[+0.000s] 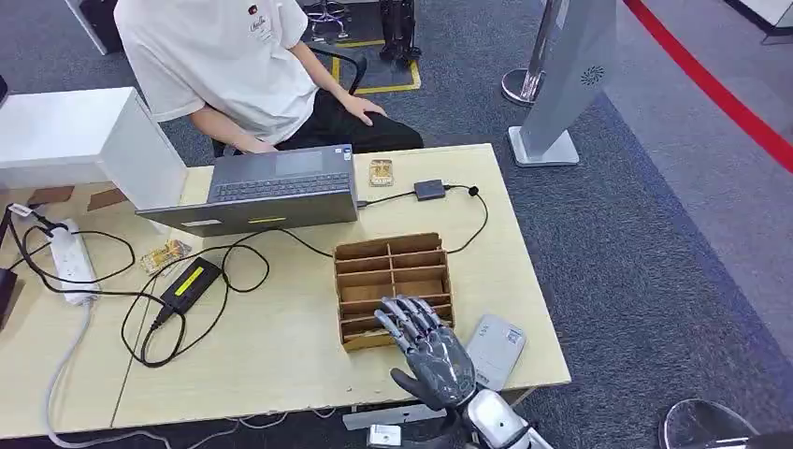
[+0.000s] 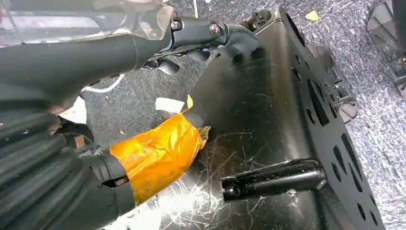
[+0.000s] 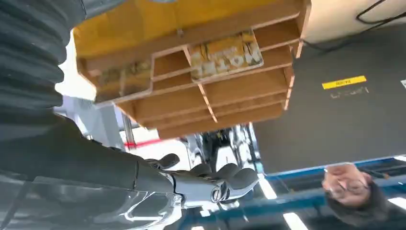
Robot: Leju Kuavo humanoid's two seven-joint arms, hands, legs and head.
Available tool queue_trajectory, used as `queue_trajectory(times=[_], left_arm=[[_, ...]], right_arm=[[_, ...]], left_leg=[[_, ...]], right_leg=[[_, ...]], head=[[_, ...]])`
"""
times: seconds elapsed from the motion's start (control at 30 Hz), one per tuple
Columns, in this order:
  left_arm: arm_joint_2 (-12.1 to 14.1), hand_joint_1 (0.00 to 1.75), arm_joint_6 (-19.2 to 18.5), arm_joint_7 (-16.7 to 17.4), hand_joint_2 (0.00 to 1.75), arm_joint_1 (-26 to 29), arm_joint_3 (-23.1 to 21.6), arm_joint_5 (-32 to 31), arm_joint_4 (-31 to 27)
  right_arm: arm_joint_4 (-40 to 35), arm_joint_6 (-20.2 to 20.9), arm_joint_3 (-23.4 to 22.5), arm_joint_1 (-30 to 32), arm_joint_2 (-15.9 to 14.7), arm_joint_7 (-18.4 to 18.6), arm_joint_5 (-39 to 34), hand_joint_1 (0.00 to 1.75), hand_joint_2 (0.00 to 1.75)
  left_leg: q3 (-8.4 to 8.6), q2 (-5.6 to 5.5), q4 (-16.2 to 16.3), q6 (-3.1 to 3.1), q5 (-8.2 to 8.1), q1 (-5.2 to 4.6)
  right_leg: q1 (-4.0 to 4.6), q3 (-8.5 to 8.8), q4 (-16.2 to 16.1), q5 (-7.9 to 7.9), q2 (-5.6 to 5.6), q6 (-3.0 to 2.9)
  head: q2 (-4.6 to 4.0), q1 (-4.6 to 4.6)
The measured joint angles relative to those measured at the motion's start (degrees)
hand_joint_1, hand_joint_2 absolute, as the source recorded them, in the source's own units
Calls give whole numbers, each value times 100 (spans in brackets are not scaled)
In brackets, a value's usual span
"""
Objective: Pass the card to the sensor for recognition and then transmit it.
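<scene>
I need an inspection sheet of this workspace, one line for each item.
Surface: pale wooden table.
Job's things: wooden card rack with cards in two compartments; grey reader at the table's near edge.
Clutter: laptop, small box, snack packet.
Hands: right hand open over the rack's near end; left hand hangs empty.
Cables: power strip, adapter, black leads.
Surroundings: seated person, grey carpet, kiosk stand.

No lettering can be read: the yellow label (image 1: 190, 279) on the black power adapter (image 1: 190, 283) and the shirt's small chest logo (image 1: 257, 22) are too blurred.
</scene>
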Motion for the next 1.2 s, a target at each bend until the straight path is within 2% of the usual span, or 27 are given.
queue_trajectory(times=[0.3, 0.47, 0.67, 1.2], left_arm=[[-9, 0, -66, -33, 175, -15, 0, -48, 0], [-11, 0, -83, -33, 175, -21, 0, -50, 0], [-13, 0, -85, -33, 175, -22, 0, -50, 0], [-15, 0, -76, -31, 175, -26, 0, 2, 0]], right_arm=[[98, 0, -627, -140, 264, -155, 336, 0, 175], [103, 0, -917, -192, 288, -175, 393, 0, 175], [105, 0, -981, -194, 290, -175, 393, 0, 175], [433, 0, -1552, -112, 262, -186, 432, 0, 175]], left_leg=[[0, 0, 1, 0, 1, 0], [0, 0, 1, 0, 1, 0], [0, -1, 1, 0, 1, 0], [1, 0, 1, 0, 1, -1]], right_leg=[[0, 0, 0, 1, 0, 1], [0, 0, 0, 1, 0, 1], [0, 0, 0, 1, 0, 1], [0, -1, -1, 1, 0, 1]], head=[[0, 2], [0, 0], [2, 2], [0, 0]])
